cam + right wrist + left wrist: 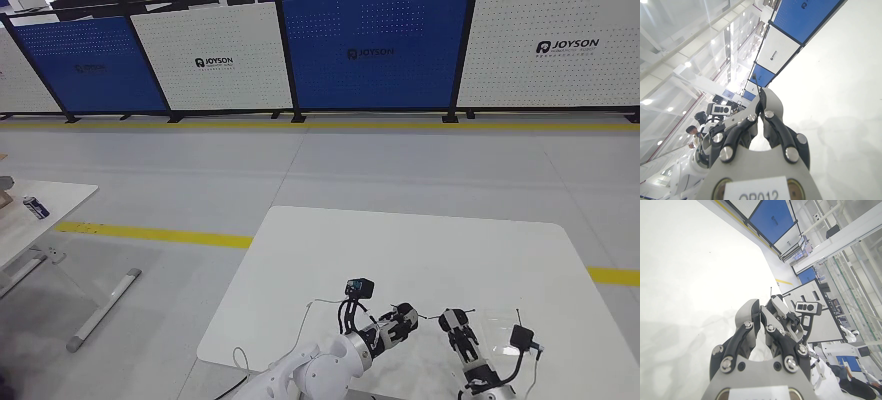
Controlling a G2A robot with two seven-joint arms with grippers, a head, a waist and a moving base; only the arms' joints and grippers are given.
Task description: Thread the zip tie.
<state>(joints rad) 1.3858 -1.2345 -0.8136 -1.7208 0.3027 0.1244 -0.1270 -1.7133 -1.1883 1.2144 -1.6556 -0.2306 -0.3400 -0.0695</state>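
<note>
Pinches black zip tie point(757, 84) above white table point(420, 250).
Clamps right gripper point(761, 95) jaws tight on the strap — head end poking past the tips; presses left gripper point(760, 311) jaws together just beside it — cannot tell on what.

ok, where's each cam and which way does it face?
Top: overhead, facing down at table; left gripper, right gripper by near edge.
Left wrist: wrist-mounted, along shut left gripper across table.
Right wrist: wrist-mounted, along right gripper shut on zip tie, toward ceiling.
Shared: table; left wrist also catches right gripper.
</note>
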